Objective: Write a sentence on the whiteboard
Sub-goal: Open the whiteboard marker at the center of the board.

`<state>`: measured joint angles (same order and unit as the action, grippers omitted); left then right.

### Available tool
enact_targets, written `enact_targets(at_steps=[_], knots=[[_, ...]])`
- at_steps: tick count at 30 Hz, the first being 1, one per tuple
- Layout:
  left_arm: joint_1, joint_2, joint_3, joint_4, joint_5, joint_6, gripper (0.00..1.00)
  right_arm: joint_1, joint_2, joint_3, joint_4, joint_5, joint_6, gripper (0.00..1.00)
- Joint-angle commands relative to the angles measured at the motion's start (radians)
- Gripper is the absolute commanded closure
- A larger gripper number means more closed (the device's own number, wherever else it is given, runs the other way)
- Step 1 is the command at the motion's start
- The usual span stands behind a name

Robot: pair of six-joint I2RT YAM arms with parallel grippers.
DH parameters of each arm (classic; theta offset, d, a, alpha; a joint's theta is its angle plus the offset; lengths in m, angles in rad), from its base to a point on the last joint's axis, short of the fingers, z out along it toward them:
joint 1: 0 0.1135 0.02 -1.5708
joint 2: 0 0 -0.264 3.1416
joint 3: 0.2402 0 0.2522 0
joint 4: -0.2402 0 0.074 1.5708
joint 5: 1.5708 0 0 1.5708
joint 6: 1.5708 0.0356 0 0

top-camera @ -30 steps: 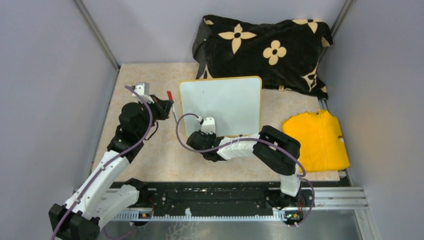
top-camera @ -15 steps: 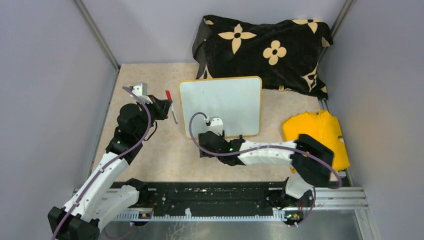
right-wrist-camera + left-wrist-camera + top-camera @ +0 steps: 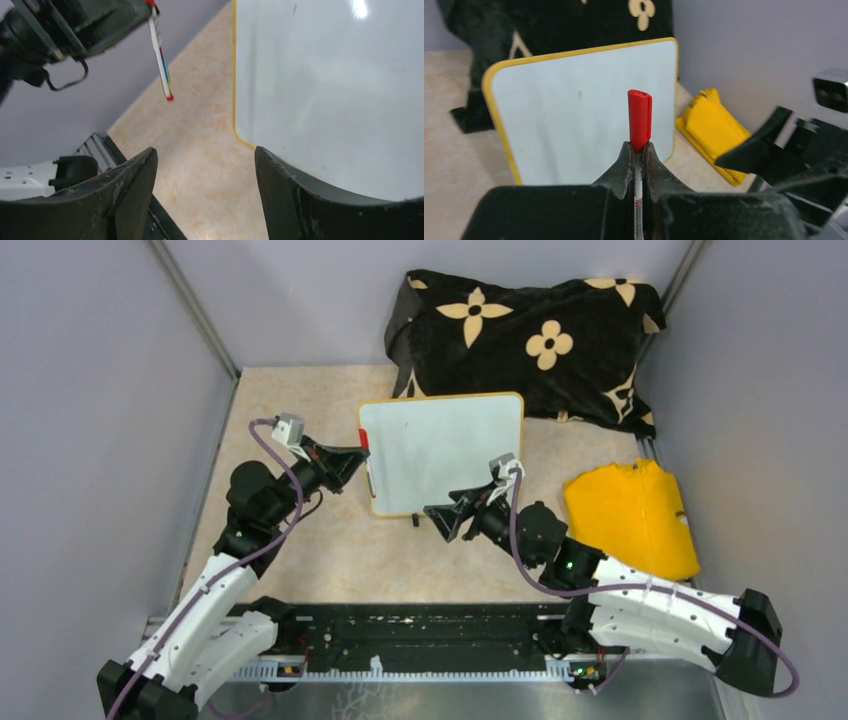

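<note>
Left jaws on one marker (image 3: 639, 117); one whiteboard (image 3: 445, 445).

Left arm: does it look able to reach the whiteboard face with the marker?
Probably yes: left fingers hold the marker beside the bare whiteboard; the right fingers, open, sit off its near edge.

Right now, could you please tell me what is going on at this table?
The left gripper is shut on a red-capped marker, held at the left edge of the small yellow-framed whiteboard. The right gripper hangs open and empty near the board's lower edge. No writing shows on it.
</note>
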<state>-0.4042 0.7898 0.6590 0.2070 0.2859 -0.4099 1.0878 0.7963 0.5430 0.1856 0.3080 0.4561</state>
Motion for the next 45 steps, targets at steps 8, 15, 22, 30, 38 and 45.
enact_targets(at_steps=[8,15,22,30,38,45], knots=[[-0.004,0.037,-0.068,0.382,0.360,-0.241,1.00,-0.172,0.222,-0.001,0.662,-0.546,0.123,0.28],[-0.004,0.066,-0.076,0.491,0.444,-0.335,1.00,-0.192,0.293,0.027,0.738,-0.587,0.143,0.27],[-0.004,0.041,-0.085,0.488,0.451,-0.317,1.00,-0.201,0.421,0.062,0.861,-0.640,0.213,0.32],[-0.004,0.048,-0.084,0.491,0.469,-0.314,1.00,-0.236,0.561,0.119,1.068,-0.719,0.356,0.45],[-0.003,0.046,-0.087,0.503,0.479,-0.321,1.00,-0.243,0.616,0.157,1.099,-0.772,0.396,0.63],[-0.004,0.033,-0.087,0.497,0.476,-0.316,1.00,-0.242,0.603,0.167,1.042,-0.808,0.371,0.92]])
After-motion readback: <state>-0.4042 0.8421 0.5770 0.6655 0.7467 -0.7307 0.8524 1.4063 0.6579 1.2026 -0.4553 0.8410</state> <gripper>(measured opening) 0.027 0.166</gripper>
